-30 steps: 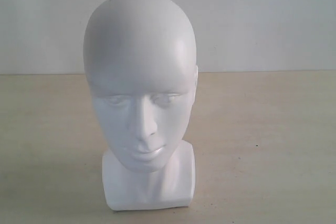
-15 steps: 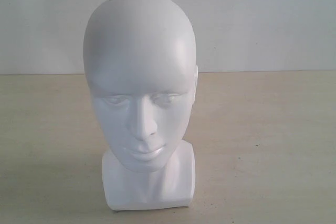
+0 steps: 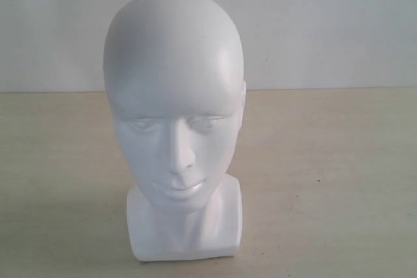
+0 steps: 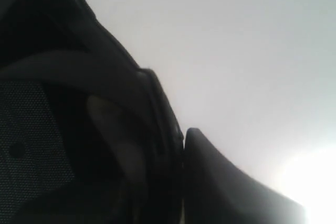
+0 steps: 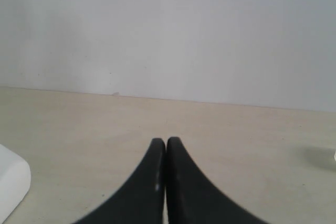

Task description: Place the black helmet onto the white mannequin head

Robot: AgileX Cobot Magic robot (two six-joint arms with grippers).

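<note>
The white mannequin head (image 3: 174, 115) stands upright on the table, bare, face towards the exterior camera; neither the helmet nor either gripper shows in that view. The black helmet (image 4: 79, 108) fills much of the left wrist view, with its dark mesh lining and a strap showing. My left gripper (image 4: 179, 145) is shut on the helmet's rim: one black finger (image 4: 220, 187) presses against the outside, and the other is hidden behind the rim. My right gripper (image 5: 166, 141) is shut and empty, low over the table. A white corner, apparently of the mannequin head's base (image 5: 11, 181), sits to one side of it.
The pale wooden table (image 3: 339, 174) runs back to a plain white wall (image 3: 326, 24). Behind the held helmet the left wrist view shows only a plain white surface.
</note>
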